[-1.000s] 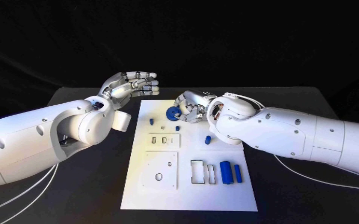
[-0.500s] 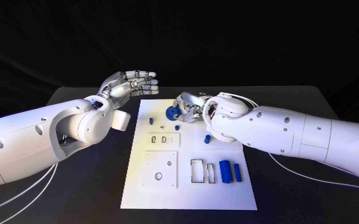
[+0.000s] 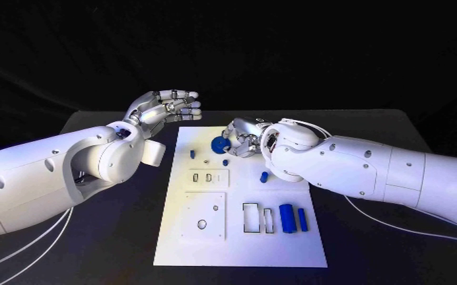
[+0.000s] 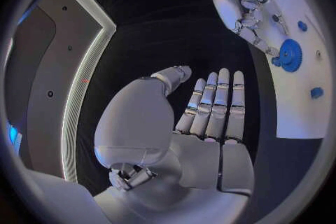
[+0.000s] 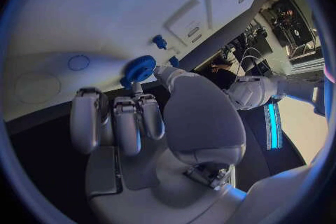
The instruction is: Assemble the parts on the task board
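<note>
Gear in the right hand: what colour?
Blue. The gear, pinched by the right hand, shows best in the left wrist view.

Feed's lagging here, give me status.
Right hand holds blue gear at task board far end. Left hand open, raised beside the board. Nothing blocking.

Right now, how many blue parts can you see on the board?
6: a gear at the right hand's fingertips, two small pegs near it, one mid-board, and two long pieces side by side nearest the robot. The right arm may hide more.
</note>
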Robot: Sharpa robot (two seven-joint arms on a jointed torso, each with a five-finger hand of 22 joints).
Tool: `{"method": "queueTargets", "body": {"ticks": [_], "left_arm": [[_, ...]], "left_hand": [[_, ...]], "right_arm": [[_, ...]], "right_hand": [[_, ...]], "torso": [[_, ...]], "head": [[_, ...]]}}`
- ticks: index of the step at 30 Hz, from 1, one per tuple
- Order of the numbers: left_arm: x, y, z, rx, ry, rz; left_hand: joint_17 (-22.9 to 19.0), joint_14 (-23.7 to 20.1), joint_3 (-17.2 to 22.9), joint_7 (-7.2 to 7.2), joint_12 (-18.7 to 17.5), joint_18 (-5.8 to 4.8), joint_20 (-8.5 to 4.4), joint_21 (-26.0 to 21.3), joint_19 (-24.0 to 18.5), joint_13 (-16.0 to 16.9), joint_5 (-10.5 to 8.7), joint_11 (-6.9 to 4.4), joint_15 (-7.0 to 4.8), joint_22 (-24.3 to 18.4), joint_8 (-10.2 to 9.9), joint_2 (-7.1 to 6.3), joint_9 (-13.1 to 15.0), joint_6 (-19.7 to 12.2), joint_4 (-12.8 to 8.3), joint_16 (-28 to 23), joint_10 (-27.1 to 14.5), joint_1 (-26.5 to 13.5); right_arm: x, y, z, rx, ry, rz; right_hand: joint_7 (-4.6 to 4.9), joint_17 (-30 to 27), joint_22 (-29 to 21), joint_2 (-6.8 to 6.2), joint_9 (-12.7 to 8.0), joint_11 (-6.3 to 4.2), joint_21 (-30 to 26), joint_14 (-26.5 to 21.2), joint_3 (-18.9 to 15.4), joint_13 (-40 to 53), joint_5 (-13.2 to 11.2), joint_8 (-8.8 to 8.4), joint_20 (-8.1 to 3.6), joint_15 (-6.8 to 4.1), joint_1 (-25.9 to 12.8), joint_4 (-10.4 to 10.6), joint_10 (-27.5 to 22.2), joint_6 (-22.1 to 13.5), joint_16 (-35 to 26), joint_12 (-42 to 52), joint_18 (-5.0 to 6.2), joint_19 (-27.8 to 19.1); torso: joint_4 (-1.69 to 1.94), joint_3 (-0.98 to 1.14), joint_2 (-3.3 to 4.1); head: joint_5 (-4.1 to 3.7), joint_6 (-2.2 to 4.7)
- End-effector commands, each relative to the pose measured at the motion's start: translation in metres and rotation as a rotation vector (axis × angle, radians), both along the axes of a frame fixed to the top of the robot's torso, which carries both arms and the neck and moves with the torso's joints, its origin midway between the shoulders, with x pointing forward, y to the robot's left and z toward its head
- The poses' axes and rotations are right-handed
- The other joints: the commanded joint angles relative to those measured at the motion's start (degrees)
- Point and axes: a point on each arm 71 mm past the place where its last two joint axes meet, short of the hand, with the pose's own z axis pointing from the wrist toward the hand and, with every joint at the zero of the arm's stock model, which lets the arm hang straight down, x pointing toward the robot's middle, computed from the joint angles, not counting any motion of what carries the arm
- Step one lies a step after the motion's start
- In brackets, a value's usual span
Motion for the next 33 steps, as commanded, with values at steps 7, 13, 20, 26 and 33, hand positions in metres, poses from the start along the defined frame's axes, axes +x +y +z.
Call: {"method": "queueTargets", "body": {"ticks": [7, 13, 20, 26, 33], "left_arm": [[0.000, 0.000, 0.002, -0.009, -0.009, -0.008], [0.000, 0.001, 0.002, -0.009, -0.009, -0.007], [0.000, 0.003, 0.001, -0.009, -0.010, -0.006], [0.001, 0.003, 0.001, -0.010, -0.011, -0.009], [0.001, 0.003, 0.000, -0.008, -0.011, -0.014]], "left_hand": [[0.1, -0.4, 0.3, 2.94, 0.2, 0.62, 0.07, -0.2, -0.3, 0.0, -0.24, 0.16, 0.09, 0.0, 0.2, 0.12, 0.0, -0.4, 0.0, -0.3, 0.0, -0.7], [0.1, -0.5, 0.3, 2.95, 0.2, 0.63, 0.09, -0.3, -0.3, 0.0, -0.24, 0.17, 0.10, -0.1, 0.2, 0.12, 0.1, -0.4, -0.1, -0.3, -0.1, -0.7], [0.1, -0.5, 0.3, 2.97, 0.2, 0.63, 0.11, -0.3, -0.4, 0.0, -0.27, 0.19, 0.12, -0.1, 0.3, 0.08, 0.1, -0.5, -0.1, -0.3, -0.1, -0.8], [0.1, -0.6, 0.2, 3.02, 0.2, 0.64, 0.17, -0.3, -0.4, 0.0, -0.39, 0.23, 0.16, -0.1, 0.4, 0.03, 0.1, -0.5, 0.0, -0.3, -0.1, -1.3], [0.3, -0.7, -0.3, 3.00, 0.3, 0.76, 0.30, -0.4, -0.5, 0.0, -1.81, 0.22, 0.18, -0.2, 0.7, -0.46, 0.3, -0.8, -0.3, -0.2, -0.1, -2.0]], "right_arm": [[0.000, -0.007, -0.001, -0.018, -0.015, -0.025], [-0.002, -0.014, 0.005, 0.031, -0.067, -0.037], [-0.007, -0.042, 0.016, 0.110, -0.105, -0.089], [-0.007, -0.094, 0.028, 0.232, -0.046, -0.134], [-0.010, -0.148, 0.030, 0.293, 0.025, -0.128]], "right_hand": [[-0.05, 15.1, 4.0, -0.94, 0.2, 0.15, 0.4, 6.1, 0.1, 6.0, -0.2, 0.45, -0.15, -0.06, -0.4, 0.2, 0.3, 1.4, 0.2, 0.4, -1.06, 0.3], [-0.05, 15.1, 4.2, -1.22, 0.5, 0.18, 0.5, 6.1, 0.4, 6.3, 0.4, 0.61, -0.07, 0.00, -0.2, -0.2, 0.6, 2.6, 0.2, 0.6, -1.10, 0.4], [0.00, 15.1, 3.0, -1.86, 0.4, 0.31, -0.8, 6.1, 0.8, 4.8, 0.6, 1.39, 0.05, 0.10, -0.1, -0.6, -0.6, 4.7, 0.2, -0.4, -0.72, -0.4], [0.04, 13.7, 0.3, -3.97, 0.0, 0.40, -4.1, 5.7, 2.1, 2.4, -3.2, 2.84, 0.24, 0.20, 1.5, -2.9, -2.5, 7.7, -0.2, -2.2, 0.11, -2.5], [0.73, 9.4, -5.6, -5.84, -1.0, 1.14, -11.7, 4.2, -0.7, -4.2, -6.1, 2.47, 0.85, 0.91, 4.4, -5.9, -9.5, 5.5, -1.6, -7.0, 1.75, -7.6]], "torso": [[-0.02, 0.02, 0.08], [-0.02, 0.06, 0.08], [-0.12, 0.00, -0.11], [-0.63, 0.03, -0.50], [-1.05, 0.23, -0.92]], "head": [[0.17, -0.07], [0.27, -0.03], [0.08, 0.04], [-0.10, 0.15], [-0.83, -0.07]]}}
